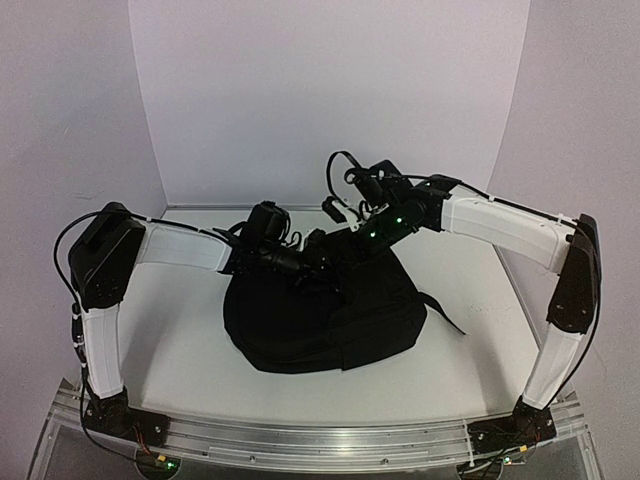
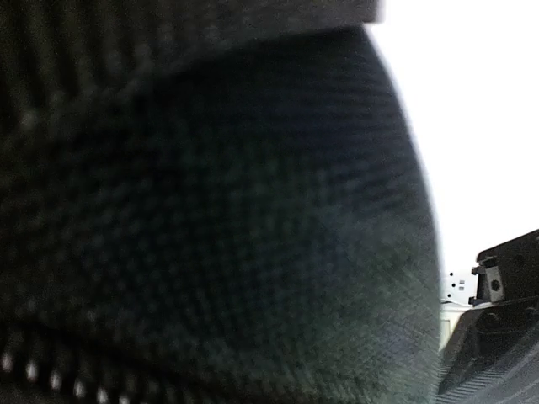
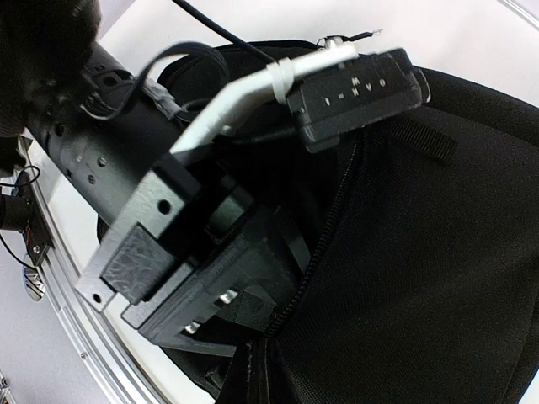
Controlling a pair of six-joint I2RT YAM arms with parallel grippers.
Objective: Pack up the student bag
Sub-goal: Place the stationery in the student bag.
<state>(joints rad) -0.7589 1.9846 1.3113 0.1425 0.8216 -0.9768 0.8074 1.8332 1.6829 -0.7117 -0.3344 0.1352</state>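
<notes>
The student bag (image 1: 320, 320), a large soft black backpack, lies in the middle of the white table. Both grippers meet at its far top edge. My left gripper (image 1: 296, 268) is at the bag's opening. The right wrist view shows it (image 3: 189, 282) beside the zip (image 3: 324, 227) with its two textured pads apart. Black bag fabric (image 2: 210, 210) fills the left wrist view and hides that gripper's own fingers. My right gripper (image 1: 324, 250) is at the same edge. Its fingers are closed on a fold of bag fabric (image 3: 253, 370) that runs down into them. No books show.
A black strap (image 1: 445, 312) trails from the bag's right side. White walls close the back and both sides. The aluminium rail (image 1: 320, 440) runs along the near edge. Part of the right arm (image 2: 497, 337) shows at the left wrist view's lower right.
</notes>
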